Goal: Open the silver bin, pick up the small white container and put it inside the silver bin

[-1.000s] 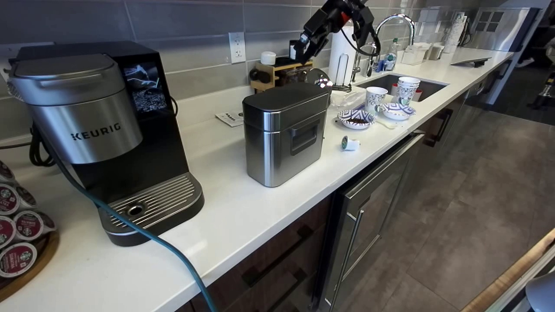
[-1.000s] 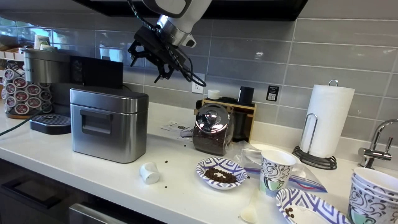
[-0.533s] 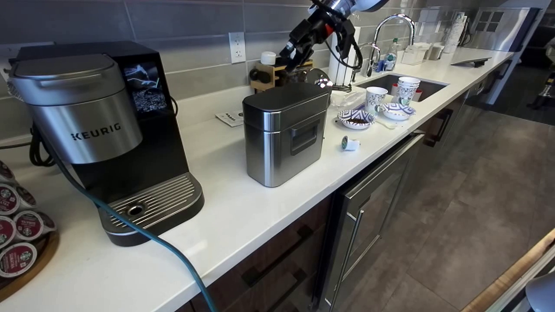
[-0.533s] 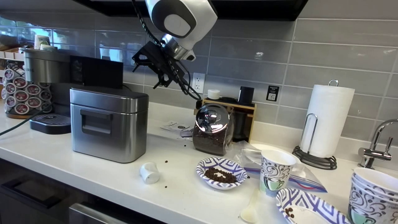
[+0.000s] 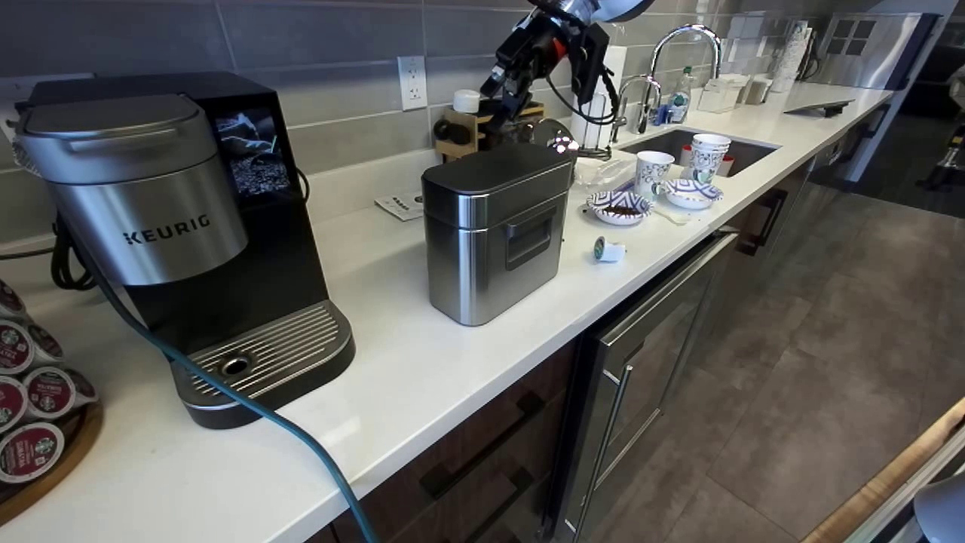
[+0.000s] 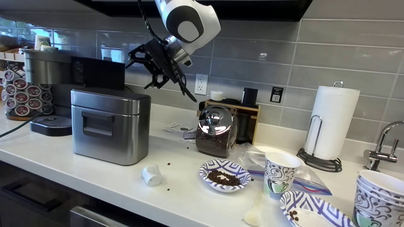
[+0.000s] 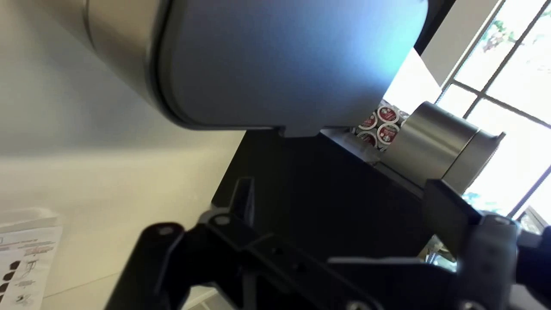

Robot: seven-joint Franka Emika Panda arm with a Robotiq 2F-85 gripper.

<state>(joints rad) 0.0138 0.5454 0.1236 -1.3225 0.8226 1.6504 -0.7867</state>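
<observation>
The step in hand appears to be opening the boxy brushed-steel bin point(image 6: 118, 130) with rounded corners: its flat dark lid point(image 5: 497, 170) is down, and no part of the task looks done. The black two-fingered gripper point(image 6: 136, 77) hangs in the air near the bin's wall side, toward the back edge of the white table point(image 5: 377, 362) — fingers spread wide, nothing between them. The next move probably calls for bringing a fingertip to the lid's free rim and lifting; the wrist view shows a small tab point(image 7: 303, 131) on the wall-side edge, perhaps part of the hinge, so pushing there might do little. The small white cup-shaped container point(image 6: 151, 175) lies on its side near the table's front edge, close to the bin but apart from it.

The black-and-silver coffee machine point(image 5: 173, 196) reads "KEURIG" in an exterior view. Beside it, round wine-red coffee pods point(image 5: 51, 392) carry lettering too small to trust — as does the black card point(image 6: 277, 94) with a square code on the grey tiles point(image 6: 341, 53).
</observation>
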